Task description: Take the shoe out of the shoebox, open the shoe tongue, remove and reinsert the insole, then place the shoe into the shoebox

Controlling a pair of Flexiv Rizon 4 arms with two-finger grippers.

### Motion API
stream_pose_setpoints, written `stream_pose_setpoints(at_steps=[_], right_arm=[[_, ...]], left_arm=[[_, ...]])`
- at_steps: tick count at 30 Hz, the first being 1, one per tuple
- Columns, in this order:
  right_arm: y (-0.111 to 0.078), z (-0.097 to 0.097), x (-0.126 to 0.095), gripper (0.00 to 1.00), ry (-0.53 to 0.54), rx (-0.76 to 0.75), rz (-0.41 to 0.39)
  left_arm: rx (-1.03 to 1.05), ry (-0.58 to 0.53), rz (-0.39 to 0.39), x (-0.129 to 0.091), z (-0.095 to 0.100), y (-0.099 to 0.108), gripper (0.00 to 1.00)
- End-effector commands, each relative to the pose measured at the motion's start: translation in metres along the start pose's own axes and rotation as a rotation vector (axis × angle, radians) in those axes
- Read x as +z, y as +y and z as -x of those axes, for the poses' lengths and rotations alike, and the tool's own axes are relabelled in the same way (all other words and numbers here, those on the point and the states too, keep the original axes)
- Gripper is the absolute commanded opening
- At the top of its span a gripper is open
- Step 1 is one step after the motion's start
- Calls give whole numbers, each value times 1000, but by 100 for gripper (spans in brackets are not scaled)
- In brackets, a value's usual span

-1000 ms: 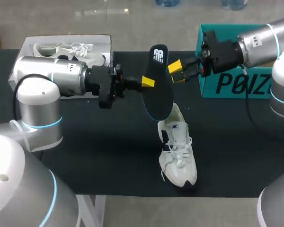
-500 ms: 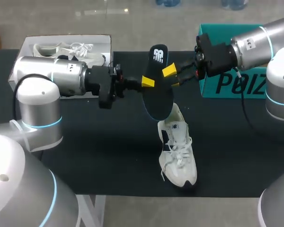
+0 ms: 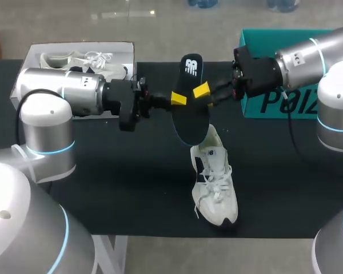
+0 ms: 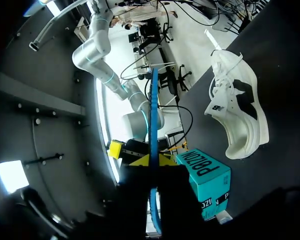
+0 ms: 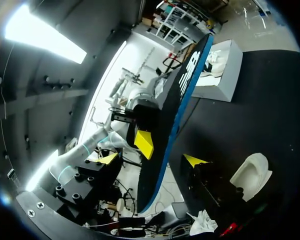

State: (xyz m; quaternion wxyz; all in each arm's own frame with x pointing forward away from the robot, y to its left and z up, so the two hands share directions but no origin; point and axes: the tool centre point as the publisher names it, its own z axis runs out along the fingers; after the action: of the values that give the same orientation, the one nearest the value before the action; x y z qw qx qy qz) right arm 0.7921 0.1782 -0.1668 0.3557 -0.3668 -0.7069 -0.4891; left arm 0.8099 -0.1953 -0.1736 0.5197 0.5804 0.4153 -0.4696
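1 teal box [image 3: 286, 104], shoebox [image 3: 80, 44], shoe [image 3: 216, 182] under insole [image 3: 190, 120]

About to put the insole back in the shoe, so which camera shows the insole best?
The head view: the whole black insole shows in outline, held up near the white shoe. The left wrist view has it edge-on, only a thin blue line; the right wrist view shows its black face at a slant.

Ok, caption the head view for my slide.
Left gripper holds the black insole aloft by the white shoe; the open right gripper straddles it.
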Motion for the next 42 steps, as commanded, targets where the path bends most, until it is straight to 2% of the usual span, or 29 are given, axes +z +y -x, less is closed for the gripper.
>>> stream_pose_setpoints(at_steps=[1, 5, 7, 27, 28, 29, 30, 36, 37, 42], right_arm=[[2, 1, 3, 27, 2, 0, 0], [2, 1, 3, 5, 2, 2, 6], [2, 1, 2, 0, 3, 3, 7], [2, -1, -2, 0, -6, -16, 33], [2, -1, -3, 0, -7, -17, 35], [2, -2, -3, 0, -9, -18, 37], [2, -2, -4, 0, -10, -18, 38], [0, 0, -9, 0, -32, -19, 46], [-1, 2, -11, 0, -40, -19, 45], [-3, 14, -18, 0, -77, -11, 43]], left_arm=[[3, -2, 2, 2, -1, 0, 0], [3, -2, 2, 2, -1, 0, 0], [3, -2, 2, 2, -1, 0, 0], [3, -2, 2, 2, -1, 0, 0], [3, -2, 2, 2, -1, 0, 5], [3, -2, 2, 2, -1, 0, 45], [3, -2, 2, 2, -1, 0, 100], [-83, -24, -53, -7, 12, -1, 100], [-105, -56, -68, -11, 15, -1, 100], [-287, -121, -189, -29, 19, -17, 100]])
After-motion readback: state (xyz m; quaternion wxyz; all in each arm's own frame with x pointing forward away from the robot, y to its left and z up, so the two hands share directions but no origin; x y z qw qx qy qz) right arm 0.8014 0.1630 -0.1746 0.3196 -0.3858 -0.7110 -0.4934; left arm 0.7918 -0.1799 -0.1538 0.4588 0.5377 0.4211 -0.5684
